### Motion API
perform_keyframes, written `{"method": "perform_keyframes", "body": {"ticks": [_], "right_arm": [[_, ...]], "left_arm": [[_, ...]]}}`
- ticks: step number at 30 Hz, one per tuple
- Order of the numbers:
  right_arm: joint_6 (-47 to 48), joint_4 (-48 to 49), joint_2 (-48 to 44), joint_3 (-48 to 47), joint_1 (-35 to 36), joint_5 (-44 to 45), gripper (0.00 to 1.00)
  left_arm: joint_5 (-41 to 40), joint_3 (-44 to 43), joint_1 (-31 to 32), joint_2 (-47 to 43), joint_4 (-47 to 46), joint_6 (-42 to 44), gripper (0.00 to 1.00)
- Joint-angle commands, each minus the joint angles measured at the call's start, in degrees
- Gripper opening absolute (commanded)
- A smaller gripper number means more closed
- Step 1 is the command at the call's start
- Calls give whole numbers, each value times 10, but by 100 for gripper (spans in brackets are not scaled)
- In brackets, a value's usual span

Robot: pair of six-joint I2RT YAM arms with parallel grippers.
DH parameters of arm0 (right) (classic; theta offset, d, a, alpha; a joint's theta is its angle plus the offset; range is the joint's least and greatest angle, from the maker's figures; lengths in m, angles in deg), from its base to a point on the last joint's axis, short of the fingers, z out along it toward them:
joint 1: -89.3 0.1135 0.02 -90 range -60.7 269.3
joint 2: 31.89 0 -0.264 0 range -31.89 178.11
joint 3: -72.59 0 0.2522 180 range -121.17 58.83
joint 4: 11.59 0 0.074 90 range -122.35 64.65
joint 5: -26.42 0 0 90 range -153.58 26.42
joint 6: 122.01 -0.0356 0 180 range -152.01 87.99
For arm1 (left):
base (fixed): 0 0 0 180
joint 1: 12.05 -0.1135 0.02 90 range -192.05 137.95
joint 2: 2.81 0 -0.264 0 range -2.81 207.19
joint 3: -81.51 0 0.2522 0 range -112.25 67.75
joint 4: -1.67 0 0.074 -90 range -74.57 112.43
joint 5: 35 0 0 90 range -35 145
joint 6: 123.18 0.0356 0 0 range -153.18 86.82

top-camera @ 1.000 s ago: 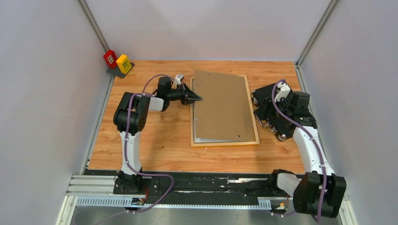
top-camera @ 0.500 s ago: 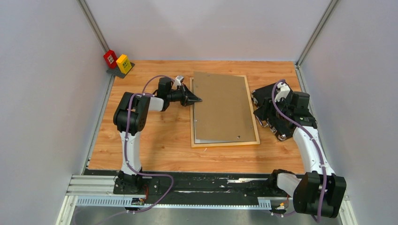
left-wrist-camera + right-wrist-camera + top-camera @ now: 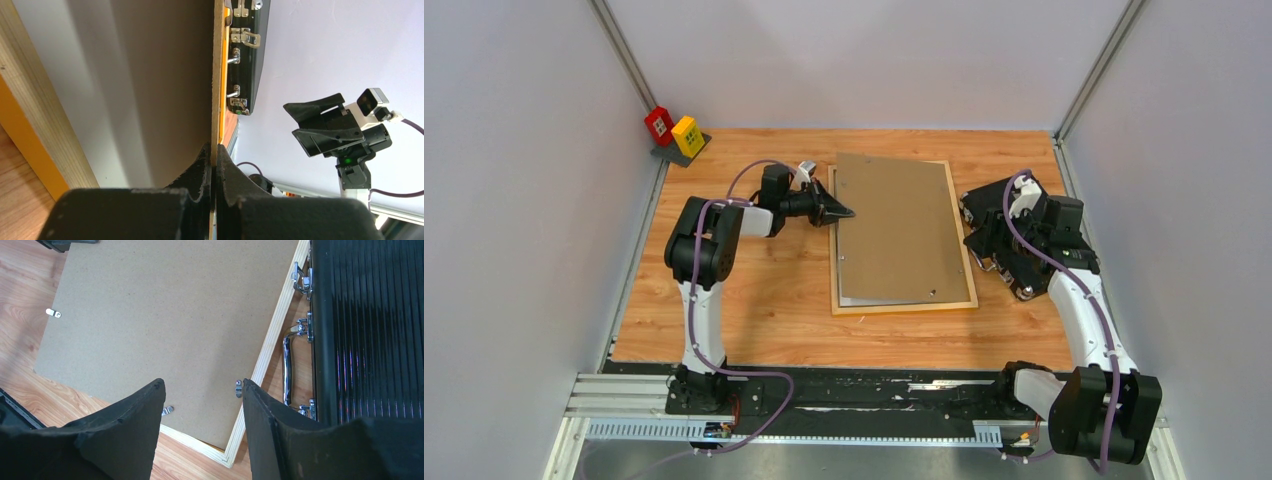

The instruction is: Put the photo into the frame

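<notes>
The frame (image 3: 904, 306) lies flat mid-table, light wood back up. A brown hardboard panel (image 3: 894, 225) covers most of it. My left gripper (image 3: 848, 212) is shut on the panel's left edge (image 3: 216, 75), which is lifted a little. Under the raised panel shows a pale sheet (image 3: 65, 75), the photo's white back, also seen as a pale strip (image 3: 852, 297) at the panel's near left corner. My right gripper (image 3: 202, 385) hangs open above the middle of the frame's right side, holding nothing.
A black case (image 3: 365, 330) with metal handles (image 3: 286, 370) lies just right of the frame, under my right arm. A red block (image 3: 660, 125) and a yellow block (image 3: 688, 136) stand at the far left corner. Grey walls close in three sides.
The panel has hardly shifted and still lies slightly askew on the frame. Both arms have barely moved.
</notes>
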Motion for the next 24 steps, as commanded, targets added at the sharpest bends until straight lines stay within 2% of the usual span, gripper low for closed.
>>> {"method": "perform_keyframes", "body": {"ticks": [1, 24], "right_arm": [[9, 10, 1, -3, -4, -12, 57], [10, 9, 4, -4, -5, -13, 57]], "left_arm": [[12, 7, 20, -38, 0, 15, 0], [4, 30, 26, -67, 13, 18, 0]]}}
